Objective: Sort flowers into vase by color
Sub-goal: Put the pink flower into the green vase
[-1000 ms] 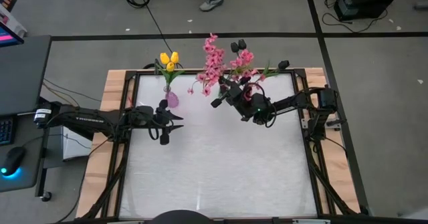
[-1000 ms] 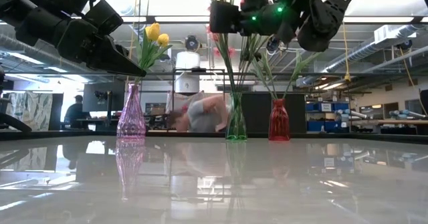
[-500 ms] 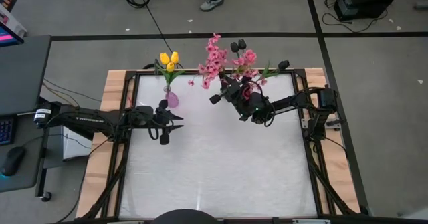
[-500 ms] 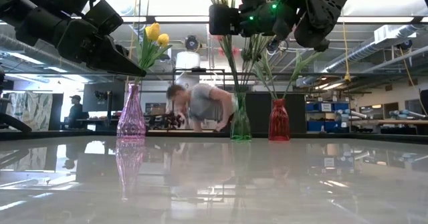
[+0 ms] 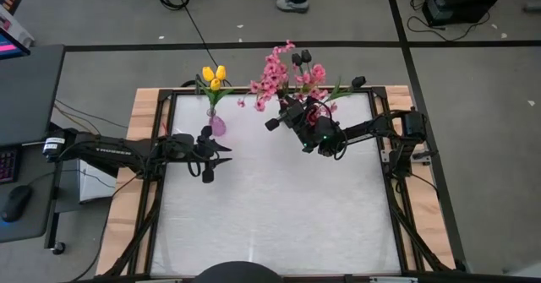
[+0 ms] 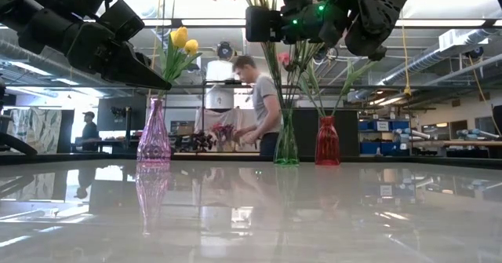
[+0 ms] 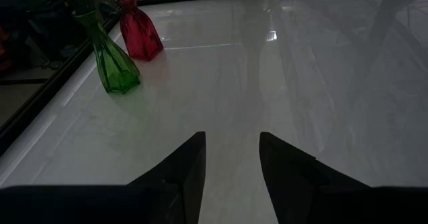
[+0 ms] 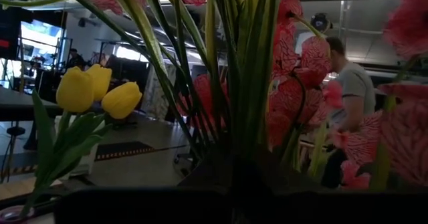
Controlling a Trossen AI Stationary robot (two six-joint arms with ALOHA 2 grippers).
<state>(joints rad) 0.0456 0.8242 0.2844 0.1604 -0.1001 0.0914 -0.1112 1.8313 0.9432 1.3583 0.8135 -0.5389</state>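
Right gripper (image 5: 283, 114): high over the far edge of the table, closed around the green stems of the pink blossom spray (image 5: 272, 73); in the right wrist view the stems (image 8: 221, 83) fill the frame and hide the fingertips.
Pink blossom spray: heads lean past the far table edge; stems run down into the clear green glass vase (image 6: 285, 147), though the low view cuts the blossoms off at the top.
Green glass vase: far side of the white table (image 5: 270, 215), just left of the red glass vase (image 6: 327, 141); from above both are hidden under flowers and arm.
Red glass vase: holds green stems; dark near-black tulips (image 5: 297, 59) show above it in the high view, hard to separate from the pink.
Yellow tulips (image 5: 214, 77): standing in the pink-purple glass vase (image 6: 154, 133) at the far left.
Left gripper (image 7: 231, 157): hovering near the purple vase, empty, fingers narrowly apart.
Person (image 6: 259, 106): beyond the table, partly behind the stems.
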